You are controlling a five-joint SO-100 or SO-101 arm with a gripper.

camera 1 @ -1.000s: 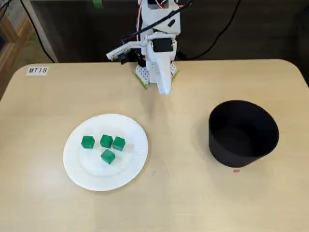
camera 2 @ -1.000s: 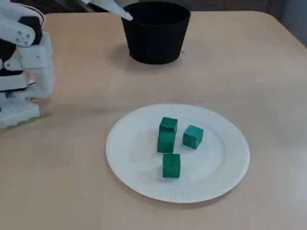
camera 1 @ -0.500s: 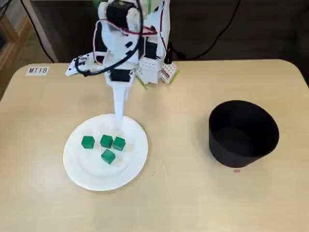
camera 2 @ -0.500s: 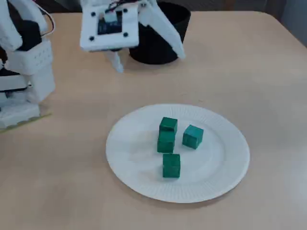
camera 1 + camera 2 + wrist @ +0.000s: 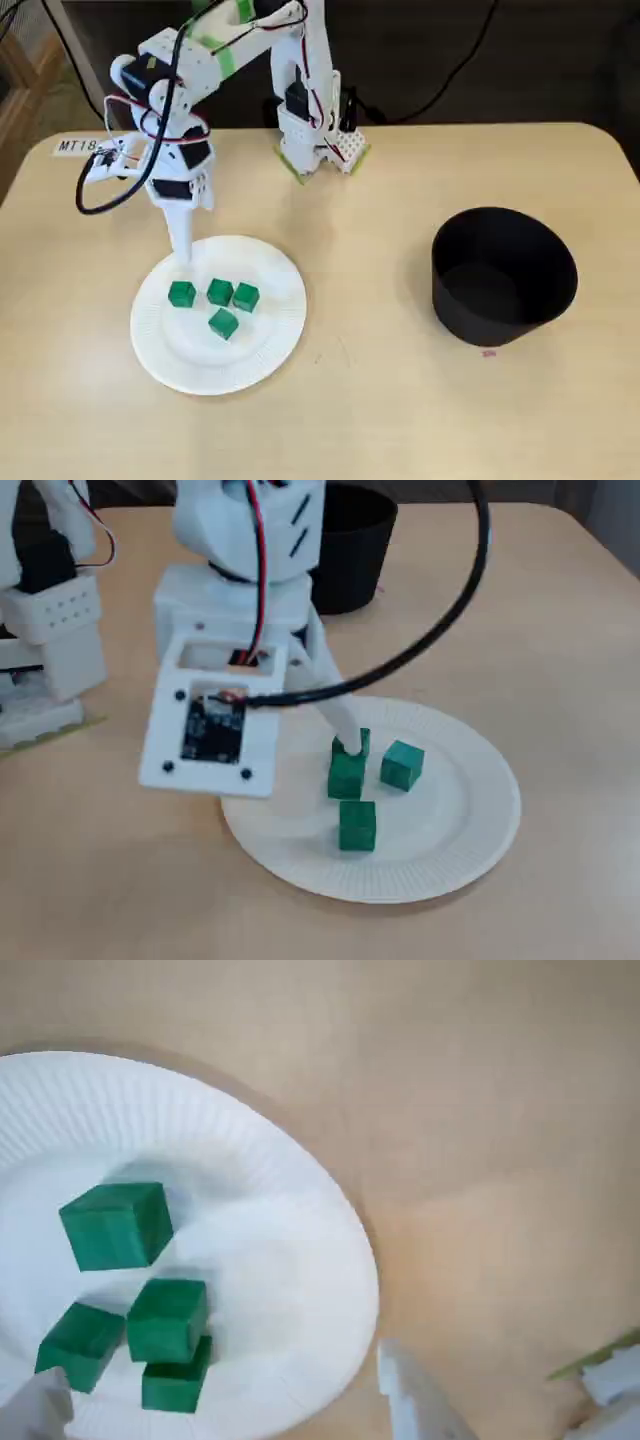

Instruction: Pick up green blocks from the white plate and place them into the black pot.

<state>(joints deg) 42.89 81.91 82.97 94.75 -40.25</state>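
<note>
Several green blocks (image 5: 220, 292) lie close together on the white paper plate (image 5: 200, 365) at the left of the table. My gripper (image 5: 185, 255) hangs over the plate's far left rim, just behind the leftmost block (image 5: 181, 294). In the wrist view the gripper (image 5: 225, 1415) is open, its two fingertips (image 5: 410, 1400) wide apart at the bottom edge and nothing between them, the blocks (image 5: 115, 1225) just ahead. In the other fixed view one finger (image 5: 340, 720) reaches down beside the rearmost block (image 5: 360, 742). The black pot (image 5: 500, 310) stands apart at the right.
The arm's base (image 5: 315, 150) sits at the table's far edge, with cables looping off the wrist. A label (image 5: 78, 146) marks the far left corner. A small red mark (image 5: 489, 352) lies in front of the pot. The wrist's circuit board (image 5: 210, 730) hides part of the plate (image 5: 450, 830).
The arm has unfolded from its base and swung left, coming down over the plate's far rim. The blocks and pot have not moved.
</note>
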